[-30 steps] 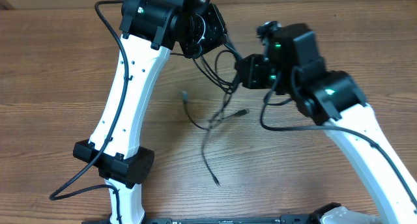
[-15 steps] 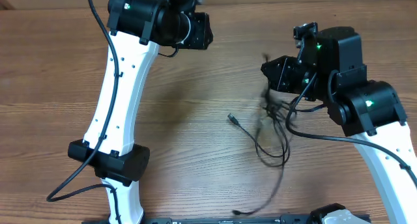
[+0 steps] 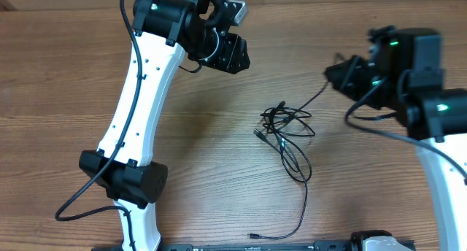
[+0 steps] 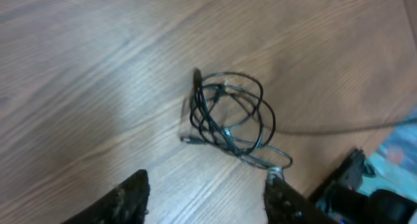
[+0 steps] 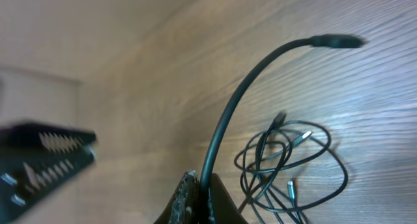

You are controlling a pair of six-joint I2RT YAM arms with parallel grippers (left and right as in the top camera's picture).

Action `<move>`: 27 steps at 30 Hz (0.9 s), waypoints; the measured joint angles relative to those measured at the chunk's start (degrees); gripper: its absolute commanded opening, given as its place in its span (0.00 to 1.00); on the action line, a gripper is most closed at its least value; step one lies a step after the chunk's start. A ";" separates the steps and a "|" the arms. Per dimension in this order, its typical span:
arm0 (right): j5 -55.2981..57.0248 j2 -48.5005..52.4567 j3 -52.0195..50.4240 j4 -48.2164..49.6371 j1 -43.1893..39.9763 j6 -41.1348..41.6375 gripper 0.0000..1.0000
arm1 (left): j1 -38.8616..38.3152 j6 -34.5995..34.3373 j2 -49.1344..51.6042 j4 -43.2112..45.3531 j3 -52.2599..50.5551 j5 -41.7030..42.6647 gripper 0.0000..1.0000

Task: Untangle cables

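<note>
Black cables (image 3: 284, 123), wooden table (image 3: 58, 134), left arm (image 3: 142, 98), right arm (image 3: 438, 156)

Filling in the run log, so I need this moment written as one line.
left tool: open, empty | right tool: shut on one strand of the cables | rest: tangled on table

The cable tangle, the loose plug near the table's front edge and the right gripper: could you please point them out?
cable tangle (image 4: 212, 120), left wrist view, on its crossing strands.
loose plug (image 3: 253, 237), overhead view, on its tip.
right gripper (image 5: 197, 185), right wrist view, between the fingertips.
</note>
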 measured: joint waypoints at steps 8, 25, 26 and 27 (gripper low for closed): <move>-10.05 -1.55 4.07 -1.66 -12.87 0.57 0.04 | -3.67 10.12 0.00 1.53 -6.88 6.64 0.81; -13.29 -0.44 4.09 -6.27 -14.29 -1.68 0.04 | -13.00 10.95 0.02 40.39 -32.44 8.66 0.85; -13.31 -0.44 4.09 -6.29 -14.32 -1.81 0.04 | -13.22 10.05 0.04 42.80 -33.11 8.55 0.86; -13.27 -0.44 4.09 -6.25 -14.29 -1.88 0.04 | -13.31 9.33 0.04 44.50 -33.57 8.50 0.85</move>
